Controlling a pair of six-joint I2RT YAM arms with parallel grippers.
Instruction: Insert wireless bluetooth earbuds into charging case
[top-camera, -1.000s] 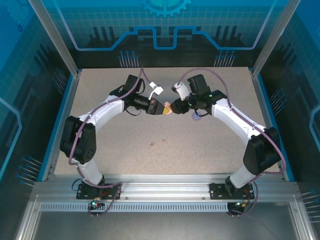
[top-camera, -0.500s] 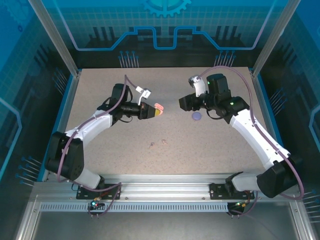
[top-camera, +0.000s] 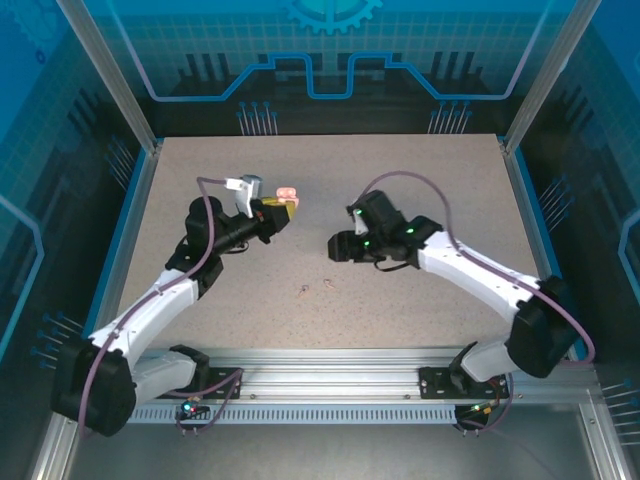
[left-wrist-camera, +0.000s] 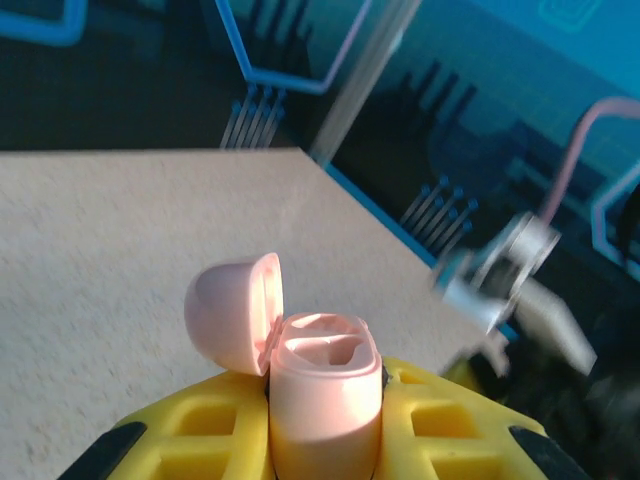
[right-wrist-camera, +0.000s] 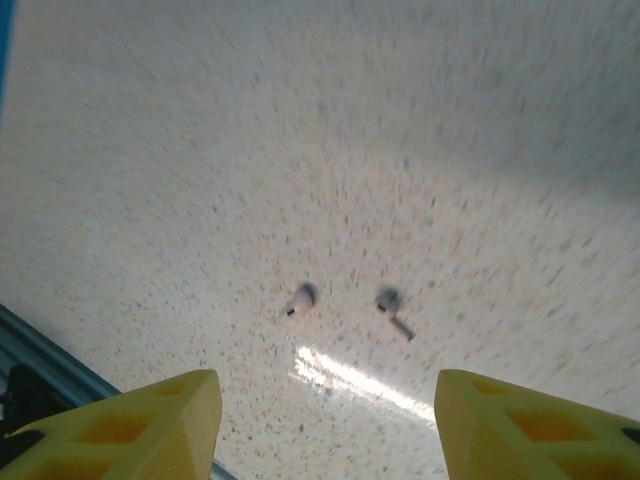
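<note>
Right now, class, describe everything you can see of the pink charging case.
The pink charging case is small and rounded, of smooth glossy plastic by its look. Its domed lid is hinged open and tipped back to one side, baring two moulded hollows that look empty. It stands upright, its lower body clamped between the yellow fingers of the left gripper, over the far left part of the table. Nothing else touches it.
</note>
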